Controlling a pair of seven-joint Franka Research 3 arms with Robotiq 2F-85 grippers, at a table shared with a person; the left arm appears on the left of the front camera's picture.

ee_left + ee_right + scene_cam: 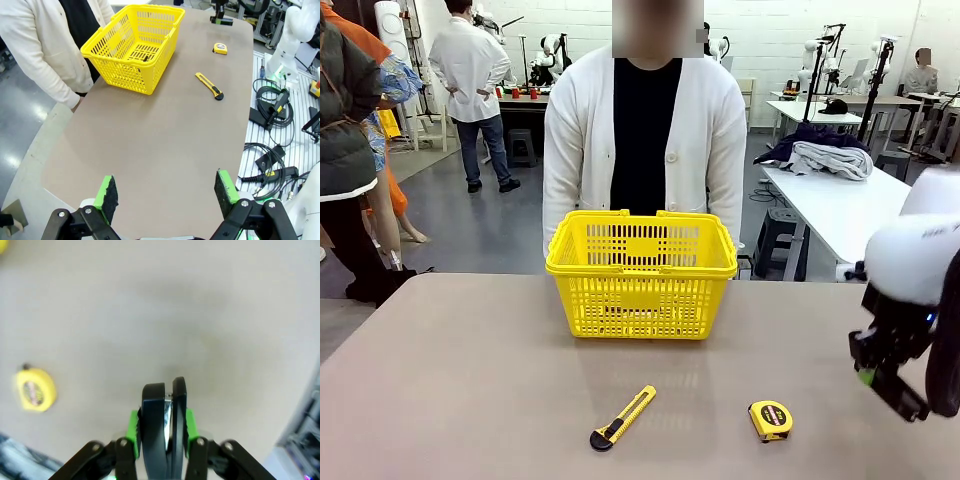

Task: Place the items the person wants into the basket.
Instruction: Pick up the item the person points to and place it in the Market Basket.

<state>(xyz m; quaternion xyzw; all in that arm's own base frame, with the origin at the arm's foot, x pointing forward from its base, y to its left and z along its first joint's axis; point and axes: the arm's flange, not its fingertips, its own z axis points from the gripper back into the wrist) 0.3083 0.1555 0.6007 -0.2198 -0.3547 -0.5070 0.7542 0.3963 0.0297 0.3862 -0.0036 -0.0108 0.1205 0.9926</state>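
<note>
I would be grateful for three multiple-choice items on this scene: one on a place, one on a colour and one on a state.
1. The tape measure lies:
A. in the basket
B. on the table, to the robot's right of the utility knife
C. in the person's hand

2. The basket is:
A. yellow
B. blue
C. red

3. The right gripper is:
A. wide open
B. shut on the knife
C. shut on the stapler

Key:
1 B: tape measure lies on the table, beside the utility knife.
2 A: basket is yellow.
3 C: right gripper clamps the stapler.

No legible text, brand or number can be made out in any view. The round face label of the tape measure, at lower right in the front view, is too small and blurred to be read.
</note>
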